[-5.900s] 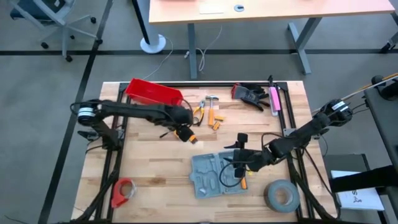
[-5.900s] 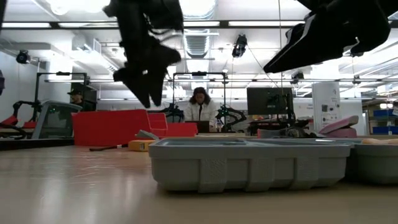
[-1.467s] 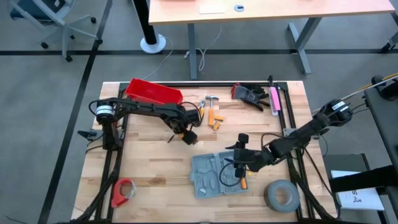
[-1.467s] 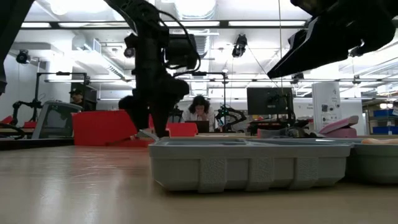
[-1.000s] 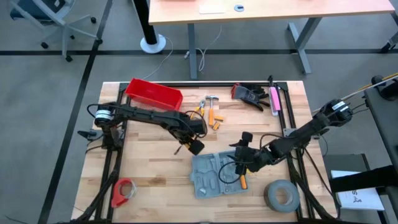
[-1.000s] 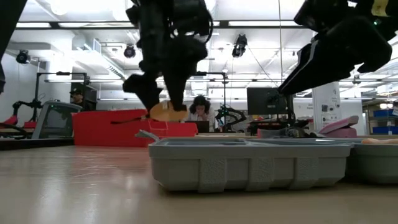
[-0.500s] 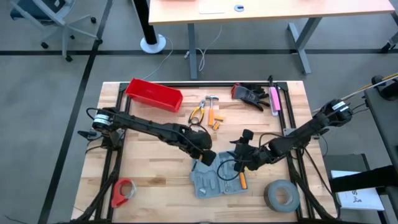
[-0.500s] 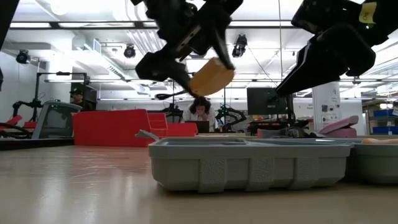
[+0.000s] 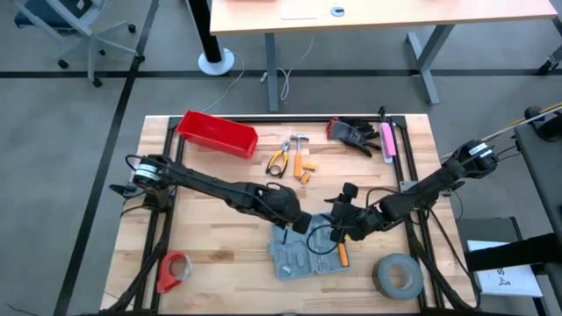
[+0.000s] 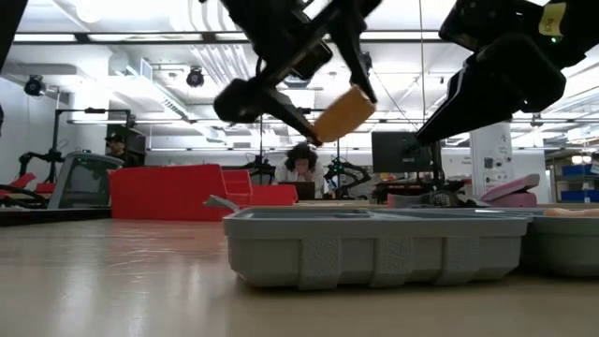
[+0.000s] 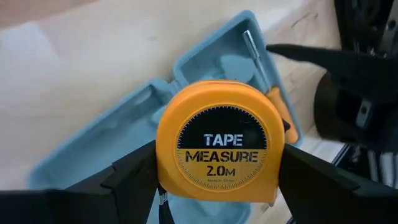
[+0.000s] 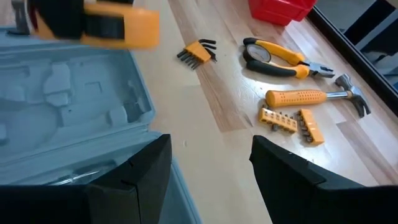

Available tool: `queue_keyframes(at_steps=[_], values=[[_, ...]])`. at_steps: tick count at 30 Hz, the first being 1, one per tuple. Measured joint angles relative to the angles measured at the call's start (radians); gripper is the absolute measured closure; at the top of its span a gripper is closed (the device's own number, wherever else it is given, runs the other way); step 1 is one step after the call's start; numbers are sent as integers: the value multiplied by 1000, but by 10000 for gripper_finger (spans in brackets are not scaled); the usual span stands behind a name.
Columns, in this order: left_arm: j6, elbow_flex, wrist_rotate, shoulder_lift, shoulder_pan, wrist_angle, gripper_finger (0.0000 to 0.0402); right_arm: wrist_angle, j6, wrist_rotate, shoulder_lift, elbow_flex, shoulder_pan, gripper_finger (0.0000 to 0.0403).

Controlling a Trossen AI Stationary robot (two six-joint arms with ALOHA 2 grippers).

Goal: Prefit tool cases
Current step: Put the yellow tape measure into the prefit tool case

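The left gripper [image 11: 217, 180], clamped on the tape measure [image 11: 219, 141], had swung from the pliers [image 9: 279, 159] over the case [image 9: 303, 246]; seating came next; right gripper [image 12: 208, 171] waited, spread empty.

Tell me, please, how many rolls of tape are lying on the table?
3. A large grey tape roll lies near the table's front right corner, and a smaller red tape roll lies near its front left corner. A small black one lies by the pliers' handles.
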Motion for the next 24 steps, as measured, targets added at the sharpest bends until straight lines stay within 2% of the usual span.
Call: queue_keyframes(at_steps=[6,12,24], values=[[-86,-1,16,81,-20,118,117,-3,-20,-1,0,0,0,204],[-138,3,10,97,-27,137,118,-2,-28,-1,0,0,0,204],[-297,4,-180,103,-88,106,119,-1,-105,-36,0,0,5,204]])
